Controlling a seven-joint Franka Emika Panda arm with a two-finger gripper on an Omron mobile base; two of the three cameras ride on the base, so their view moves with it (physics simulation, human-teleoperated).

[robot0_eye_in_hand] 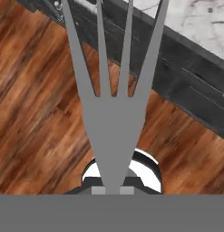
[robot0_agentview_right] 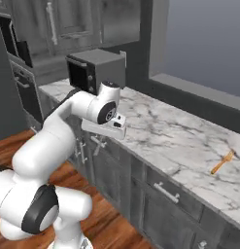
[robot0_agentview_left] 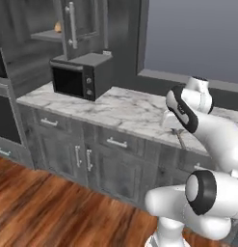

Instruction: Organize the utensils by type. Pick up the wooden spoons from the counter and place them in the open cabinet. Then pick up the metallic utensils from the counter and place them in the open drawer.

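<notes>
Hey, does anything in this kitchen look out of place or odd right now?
Little stands out. An orange-handled utensil lies alone near the middle of the marble counter, not put away. The gripper is shut on a grey fork, tines pointing away over the wooden floor.

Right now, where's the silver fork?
The fork is clamped in the gripper, tines outward in the hand view, held off the counter edge above the wooden floor.
</notes>
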